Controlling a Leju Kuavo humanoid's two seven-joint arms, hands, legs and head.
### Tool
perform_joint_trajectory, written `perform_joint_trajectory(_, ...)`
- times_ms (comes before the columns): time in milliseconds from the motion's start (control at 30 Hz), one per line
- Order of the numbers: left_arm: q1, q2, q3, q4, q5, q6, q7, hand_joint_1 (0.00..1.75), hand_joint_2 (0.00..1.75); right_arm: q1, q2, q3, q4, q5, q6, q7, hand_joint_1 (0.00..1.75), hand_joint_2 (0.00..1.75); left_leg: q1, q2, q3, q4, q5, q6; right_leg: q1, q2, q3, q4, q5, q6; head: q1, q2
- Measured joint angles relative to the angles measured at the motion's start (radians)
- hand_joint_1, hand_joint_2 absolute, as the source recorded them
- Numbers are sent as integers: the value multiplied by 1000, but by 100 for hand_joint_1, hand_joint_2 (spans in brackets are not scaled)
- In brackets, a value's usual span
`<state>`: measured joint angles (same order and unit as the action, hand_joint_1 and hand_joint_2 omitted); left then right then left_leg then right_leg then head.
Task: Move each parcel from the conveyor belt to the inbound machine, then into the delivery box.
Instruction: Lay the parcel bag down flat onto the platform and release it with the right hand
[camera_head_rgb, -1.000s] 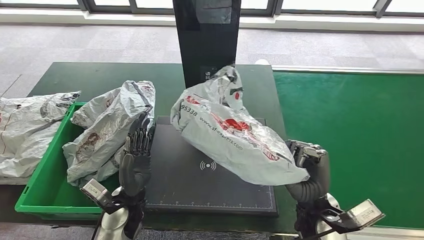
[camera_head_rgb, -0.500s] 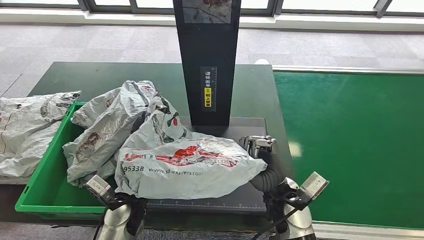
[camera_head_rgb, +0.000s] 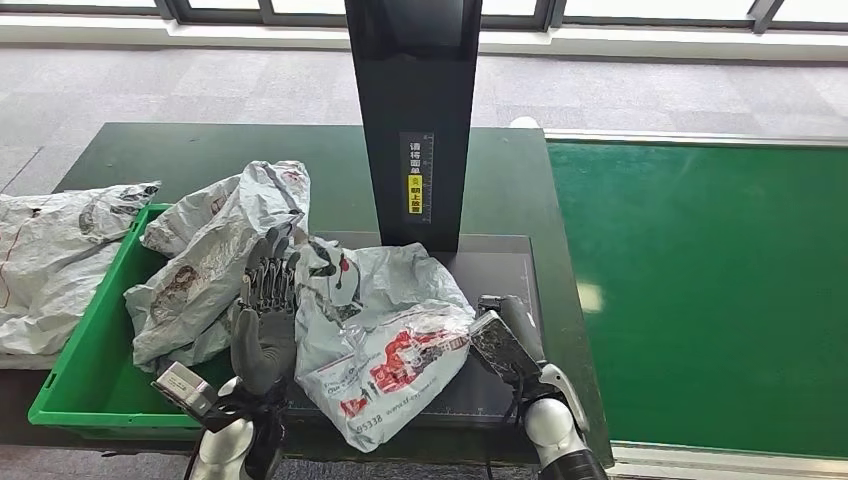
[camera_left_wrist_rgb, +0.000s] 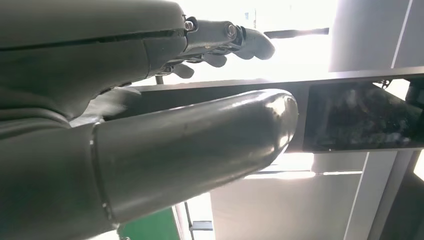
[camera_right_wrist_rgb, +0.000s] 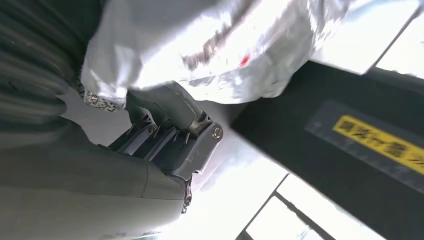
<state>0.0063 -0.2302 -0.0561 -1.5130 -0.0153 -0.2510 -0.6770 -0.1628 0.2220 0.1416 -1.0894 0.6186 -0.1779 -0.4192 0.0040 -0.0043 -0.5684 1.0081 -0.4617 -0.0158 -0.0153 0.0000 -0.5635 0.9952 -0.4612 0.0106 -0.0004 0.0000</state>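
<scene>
Grey office carpet stretches behind a dark desk (camera_head_rgb: 200, 150), with the green conveyor belt (camera_head_rgb: 700, 280) on the right of the frame. Centre stage, the parcel (camera_head_rgb: 385, 350) sits crumpled on the inbound machine (camera_head_rgb: 500, 270) pad, its long axis running from upper left down to the near edge, overhanging it. The left hand (camera_head_rgb: 265, 320) stands upright, fingers spread, touching the parcel's left flank, grasping nothing. The right hand (camera_head_rgb: 503, 340) presses at the parcel's right end; whether it is clenched on the plastic, I cannot tell. The delivery box (camera_head_rgb: 75, 385) waits lower left, already holding another bag (camera_head_rgb: 215, 260), so the left hand looks nearer for the transfer.
</scene>
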Motion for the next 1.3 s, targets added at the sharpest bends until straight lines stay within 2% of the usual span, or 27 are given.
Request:
perform_joint_trajectory(133, 17, 0, 0, -21, 0, 0, 1, 0, 0, 44, -4, -14, -24, 246, -123, 163, 175, 175, 0, 0, 0, 0, 0, 0, 0, -1, 0, 0, 0, 0, 0, 0)
perform_joint_trajectory(300, 22, 0, 0, -27, 0, -5, 3, 0, 0, 126, -7, -49, -120, 459, -138, 285, 175, 175, 0, 0, -1, 0, 0, 0, 0, 0, -1, 0, 0, 0, 0, 0)
perform_joint_trajectory(433, 22, 0, 1, -30, 0, -11, 3, 0, 0, 171, -7, -71, -185, 518, -138, 316, 175, 175, 0, 0, -1, 0, 0, 0, 0, 0, -1, 0, 0, 0, 0, 0)
perform_joint_trajectory(700, 22, 0, 1, -38, 0, -14, 3, 0, 0, 199, -7, -88, -233, 529, -138, 326, 173, 175, 0, 0, -1, 0, 0, 0, 0, 0, -1, 0, 0, 0, 0, 0)
perform_joint_trajectory(733, 22, 0, 1, -38, 0, -15, 3, 0, 0, 199, -7, -89, -235, 529, -138, 326, 155, 175, 0, 0, -1, 0, 0, 0, 0, 0, -1, 0, 0, 0, 0, 0)
perform_joint_trajectory(833, 22, 0, 1, -39, 0, -16, 3, 0, 0, 200, -7, -90, -241, 530, -138, 326, 27, 175, 0, 0, -1, 0, 0, 0, 0, 0, -1, 0, 0, 0, 0, 0)
perform_joint_trajectory(867, 22, -1, 1, -40, 0, -16, 2, 0, 0, 201, -7, -90, -242, 531, -137, 326, 1, 175, 0, 0, -1, 0, 0, 0, 0, 0, -1, 0, 0, 0, 0, 0)
perform_joint_trajectory(1000, 22, -2, 3, -51, 8, -19, 0, 0, 0, 210, -6, -90, -262, 520, -139, 306, 0, 175, 0, 0, -1, 0, 0, 0, 0, 0, -1, 0, 0, 0, 0, 0)
perform_joint_trajectory(1133, 22, -3, 6, -59, 13, -22, 0, 0, 0, 224, -2, -90, -307, 420, -136, 221, 0, 0, 0, 0, -1, 0, 0, 0, 0, 0, -1, 0, 0, 0, 0, 0)
perform_joint_trajectory(1300, 23, -4, 8, -61, 12, -23, 0, 0, 0, 255, 7, -99, -401, 237, -166, 61, 0, 0, 0, 0, -1, 0, 0, 0, 0, 0, -1, 0, 0, 0, 0, 0)
